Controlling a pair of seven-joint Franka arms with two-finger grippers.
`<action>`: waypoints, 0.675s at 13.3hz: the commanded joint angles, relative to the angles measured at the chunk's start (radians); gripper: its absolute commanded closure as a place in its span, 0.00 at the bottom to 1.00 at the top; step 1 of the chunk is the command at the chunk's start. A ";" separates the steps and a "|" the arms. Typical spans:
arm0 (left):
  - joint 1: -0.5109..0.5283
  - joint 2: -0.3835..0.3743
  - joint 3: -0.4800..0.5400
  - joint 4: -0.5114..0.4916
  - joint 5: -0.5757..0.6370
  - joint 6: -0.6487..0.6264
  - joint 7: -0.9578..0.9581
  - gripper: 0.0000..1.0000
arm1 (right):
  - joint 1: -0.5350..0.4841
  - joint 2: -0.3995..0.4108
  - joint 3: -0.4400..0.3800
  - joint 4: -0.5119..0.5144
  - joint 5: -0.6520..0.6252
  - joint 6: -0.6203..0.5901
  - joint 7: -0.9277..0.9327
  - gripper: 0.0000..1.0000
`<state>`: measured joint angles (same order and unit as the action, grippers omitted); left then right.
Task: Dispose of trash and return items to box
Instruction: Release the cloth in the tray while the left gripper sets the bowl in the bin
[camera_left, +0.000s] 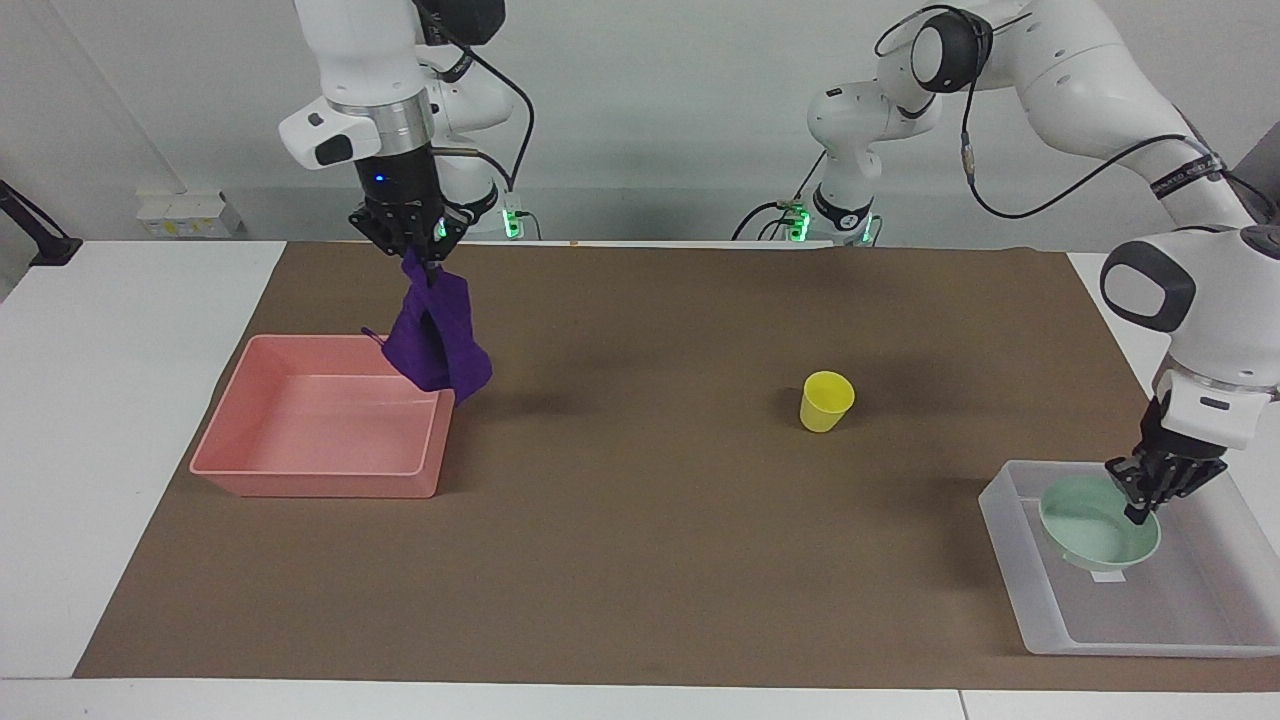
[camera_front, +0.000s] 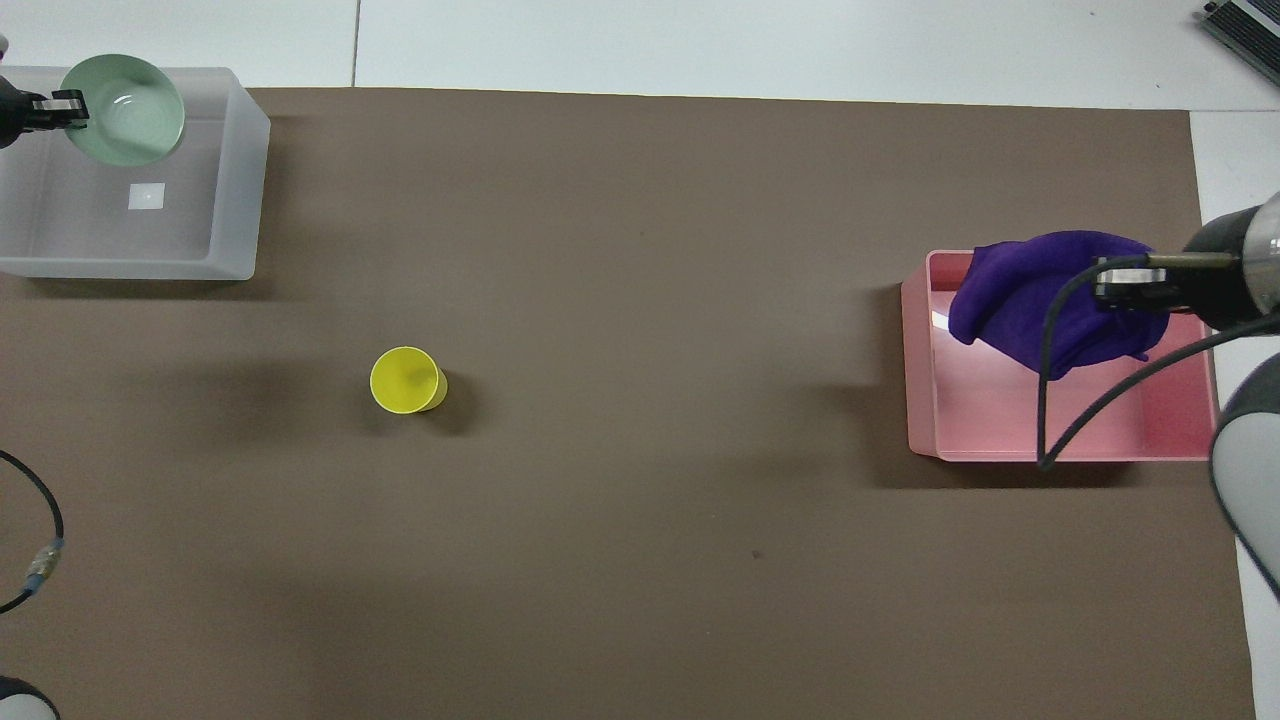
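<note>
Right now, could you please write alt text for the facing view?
The right hand dangles a purple rag over a pink bin while the left hand holds a mint bowl over a translucent tray. A yellow cup stands between them.

A: Where are the deep-purple soft cloth rag (camera_left: 436, 335) and small yellow plastic cup (camera_left: 826, 400)?

B: Rag hangs limp above the pink bin's corner; cup stands upright mid-mat.

A: The shallow mint-green bowl (camera_left: 1095, 522)?

B: Tilted, above the translucent whitish plastic tray (camera_left: 1200, 625).
</note>
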<state>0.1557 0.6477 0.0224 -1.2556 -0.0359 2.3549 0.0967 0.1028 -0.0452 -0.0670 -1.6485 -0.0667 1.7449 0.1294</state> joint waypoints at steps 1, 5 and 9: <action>-0.001 0.061 0.019 0.053 0.004 0.055 -0.017 1.00 | -0.086 -0.067 0.010 -0.187 -0.004 0.134 -0.105 1.00; 0.001 0.041 0.045 -0.066 0.039 0.136 -0.015 1.00 | -0.118 -0.061 0.009 -0.387 -0.004 0.298 -0.128 1.00; -0.005 -0.019 0.053 -0.203 0.070 0.169 -0.006 1.00 | -0.158 0.053 0.009 -0.491 -0.004 0.507 -0.123 1.00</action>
<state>0.1575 0.6914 0.0708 -1.3689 0.0080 2.5018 0.0956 -0.0180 -0.0398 -0.0677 -2.1056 -0.0666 2.1663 0.0235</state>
